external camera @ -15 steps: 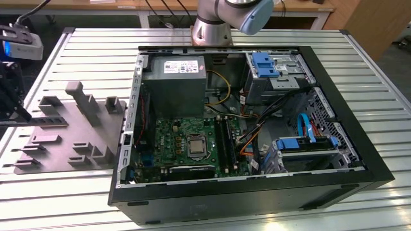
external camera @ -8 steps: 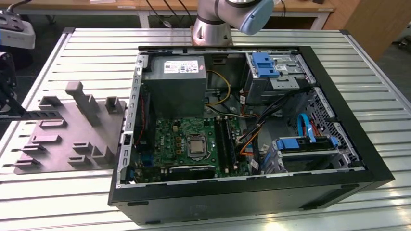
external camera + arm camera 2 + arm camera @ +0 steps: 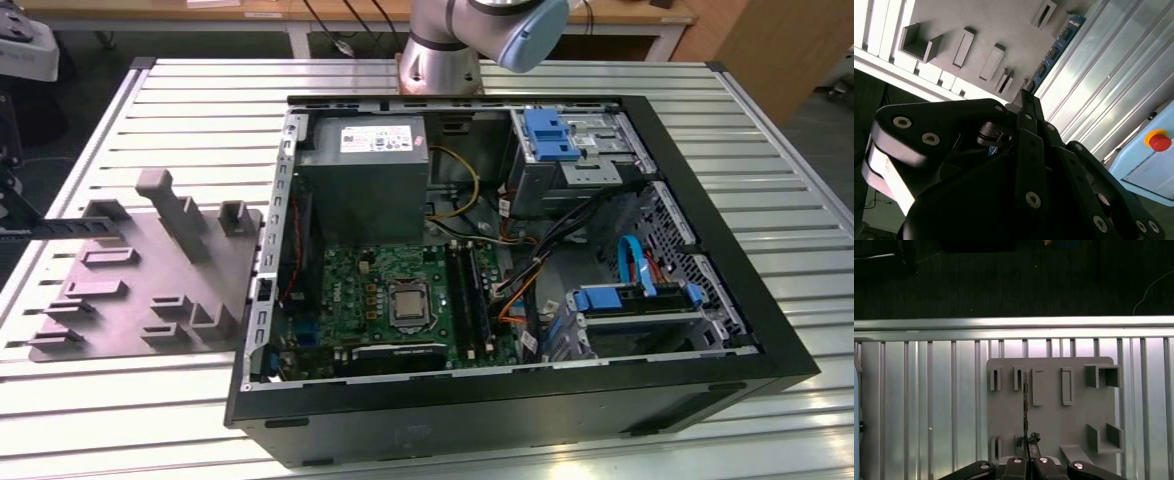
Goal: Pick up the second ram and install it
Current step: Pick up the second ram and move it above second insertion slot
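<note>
The second ram (image 3: pixel 1056 50) is a thin dark-blue board strip that sticks out from between my fingertips. My gripper (image 3: pixel 1026 100) is shut on one end of it. In the first wrist view the ram (image 3: pixel 1025 405) shows edge-on as a dark line over the grey fixture plate (image 3: pixel 1054 430), with the gripper (image 3: pixel 1027 458) closed at its near end. In the exterior view the ram (image 3: pixel 74 226) is a dark bar reaching in from the exterior view's left over the plate (image 3: pixel 120 300). The long black memory slots (image 3: pixel 467 285) lie beside the processor socket (image 3: pixel 407 300) inside the open case.
The open computer case (image 3: pixel 507 400) lies on a slatted aluminium table (image 3: pixel 200 100), with the power supply (image 3: pixel 360 160), blue drive brackets (image 3: pixel 550 135) and loose cables inside. Upright blocks (image 3: pixel 174 210) rise from the fixture plate. A red stop button (image 3: pixel 1160 141) sits off the table.
</note>
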